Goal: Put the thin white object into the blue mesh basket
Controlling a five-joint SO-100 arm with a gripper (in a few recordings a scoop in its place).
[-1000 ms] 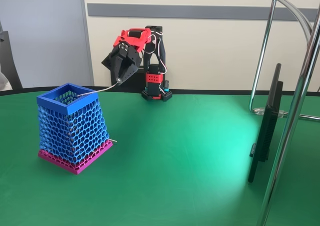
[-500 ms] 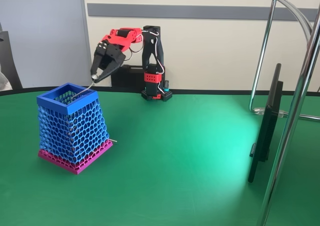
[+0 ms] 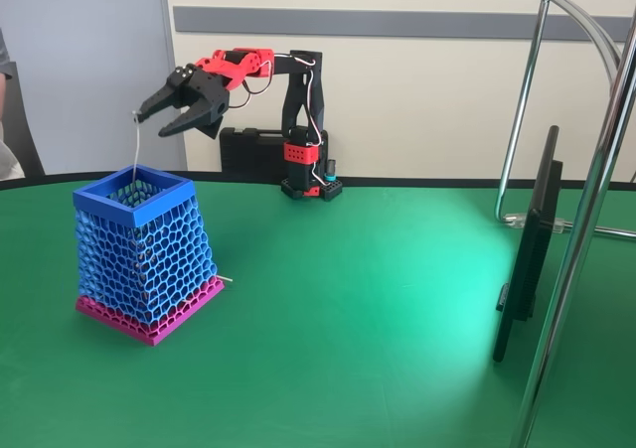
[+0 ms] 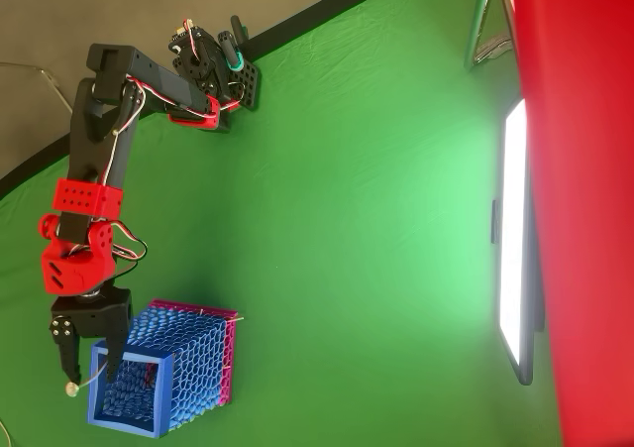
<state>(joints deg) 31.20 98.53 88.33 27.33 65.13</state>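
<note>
The blue mesh basket [image 3: 149, 254] [image 4: 193, 353] stands on its magenta base at the left of the green table. My gripper [image 3: 151, 123] [image 4: 87, 368] hovers above the basket's far rim with its jaws spread apart. The thin white object [image 3: 134, 150] [image 4: 89, 376] hangs almost straight down from the tip of the upper finger. Its lower end reaches into the basket's mouth. From above, its small knob lies just beyond one fingertip, outside the rim. The stick still touches the finger.
A short white sliver [image 3: 227, 279] lies by the basket's base. A black monitor [image 3: 527, 259] and chrome stand tubes [image 3: 586, 210] occupy the right side. A black case [image 3: 253, 150] sits behind the arm's base. Part of a person [image 3: 5, 120] shows at the left edge.
The arm swung left in the overhead view and rose over the basket. The jaws spread apart, and the stick went from slanting sideways to hanging vertically into the basket.
</note>
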